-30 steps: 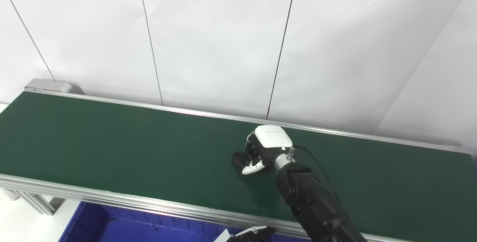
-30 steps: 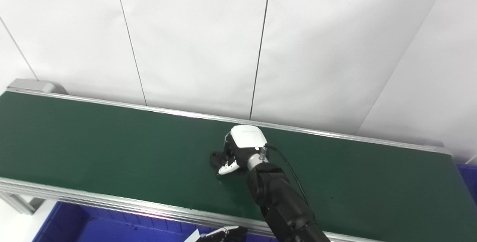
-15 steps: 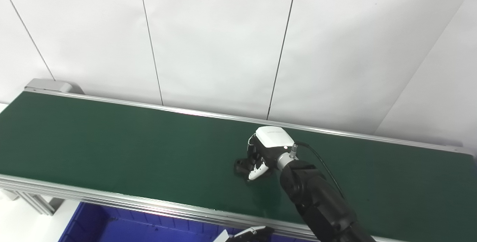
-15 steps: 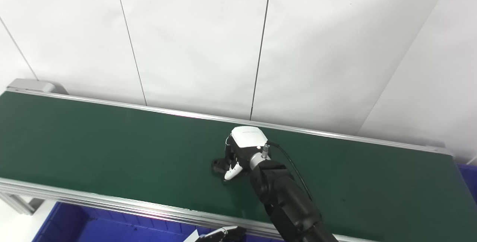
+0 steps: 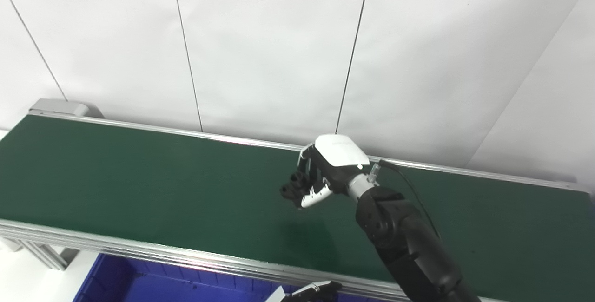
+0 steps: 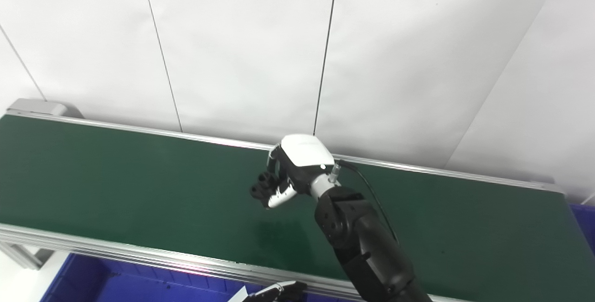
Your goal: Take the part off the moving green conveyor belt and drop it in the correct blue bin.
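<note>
Black part [image 5: 292, 189] clasped in right hand [image 5: 325, 172] fingers; left hand [image 5: 307, 292] cropped, grip unclear.

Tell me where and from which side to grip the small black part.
It is already gripped: the right hand is shut on the black part from above, clear of the green belt. Its shape is mostly hidden, so gripping its sides from above, as now, looks soundest.

White panelled wall [image 5: 260, 51] with thin dark seams, grey motor housing [image 5: 58, 107] at left
</note>
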Controlling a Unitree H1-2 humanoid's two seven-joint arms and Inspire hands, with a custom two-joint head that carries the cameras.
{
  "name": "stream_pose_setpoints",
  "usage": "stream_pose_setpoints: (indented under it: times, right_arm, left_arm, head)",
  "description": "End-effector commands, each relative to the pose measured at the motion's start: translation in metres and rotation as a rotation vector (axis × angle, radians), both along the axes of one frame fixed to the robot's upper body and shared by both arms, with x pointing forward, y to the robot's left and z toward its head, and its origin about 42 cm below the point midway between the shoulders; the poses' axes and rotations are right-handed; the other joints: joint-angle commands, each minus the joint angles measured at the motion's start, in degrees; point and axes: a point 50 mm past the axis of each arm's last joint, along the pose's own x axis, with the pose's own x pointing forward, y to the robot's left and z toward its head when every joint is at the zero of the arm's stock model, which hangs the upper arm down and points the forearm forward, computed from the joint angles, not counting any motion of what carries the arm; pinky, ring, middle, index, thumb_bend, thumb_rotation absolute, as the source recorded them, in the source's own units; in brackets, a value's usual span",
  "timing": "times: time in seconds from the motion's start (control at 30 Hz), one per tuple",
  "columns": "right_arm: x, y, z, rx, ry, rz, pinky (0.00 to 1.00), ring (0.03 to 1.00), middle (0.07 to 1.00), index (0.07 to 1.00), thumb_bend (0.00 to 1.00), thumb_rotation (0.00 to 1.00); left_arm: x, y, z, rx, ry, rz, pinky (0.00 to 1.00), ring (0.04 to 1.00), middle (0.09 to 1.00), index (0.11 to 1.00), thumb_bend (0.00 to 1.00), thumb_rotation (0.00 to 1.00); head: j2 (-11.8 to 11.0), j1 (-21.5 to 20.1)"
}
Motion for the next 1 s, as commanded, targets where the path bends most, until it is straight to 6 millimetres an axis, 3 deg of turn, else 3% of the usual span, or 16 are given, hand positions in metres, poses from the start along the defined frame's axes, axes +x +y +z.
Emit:
stream_pose_setpoints:
  times: [0.0, 0.23, 0.6, 0.77, 0.83, 0.97]
  right_arm:
    - [-0.002, -0.004, 0.034, 0.022, -0.087, -0.009, 0.23, 0.302, 0.386, 0.49, 0.5, 0.17]
    - [-0.025, -0.031, 0.053, 0.003, -0.157, -0.011, 0.23, 0.295, 0.382, 0.492, 0.5, 0.17]
    - [-0.082, -0.076, 0.048, -0.106, -0.137, -0.028, 0.18, 0.242, 0.326, 0.484, 0.5, 0.17]
    - [-0.109, -0.09, 0.049, -0.139, -0.111, -0.02, 0.15, 0.209, 0.288, 0.483, 0.5, 0.16]
    - [-0.118, -0.093, 0.052, -0.161, -0.1, -0.025, 0.21, 0.293, 0.374, 0.49, 0.5, 0.17]
    - [-0.134, -0.1, 0.057, -0.187, -0.076, -0.05, 0.23, 0.309, 0.393, 0.491, 0.5, 0.16]
  left_arm:
    - [0.003, -0.001, 0.013, -0.028, -0.044, -0.001, 0.75, 0.856, 0.881, 0.866, 0.8, 0.62]
    - [-0.002, 0.012, 0.024, -0.042, -0.037, 0.006, 0.8, 0.884, 0.906, 0.894, 0.79, 0.67]
    - [-0.005, 0.045, 0.04, -0.098, -0.029, 0.016, 0.83, 0.891, 0.914, 0.906, 0.73, 0.66]
    - [0.0, 0.064, 0.05, -0.106, -0.026, 0.029, 0.83, 0.901, 0.918, 0.902, 0.73, 0.65]
    - [0.003, 0.073, 0.056, -0.103, -0.036, 0.039, 0.82, 0.898, 0.908, 0.902, 0.75, 0.68]
    - [0.012, 0.089, 0.069, -0.12, -0.046, 0.059, 0.82, 0.895, 0.898, 0.901, 0.76, 0.69]
  head:
    - [0.9, -1.5]
    - [4.3, -7.0]
    - [8.8, -16.3]
    - [11.9, -23.2]
    - [13.3, -25.5]
    - [16.0, -29.3]
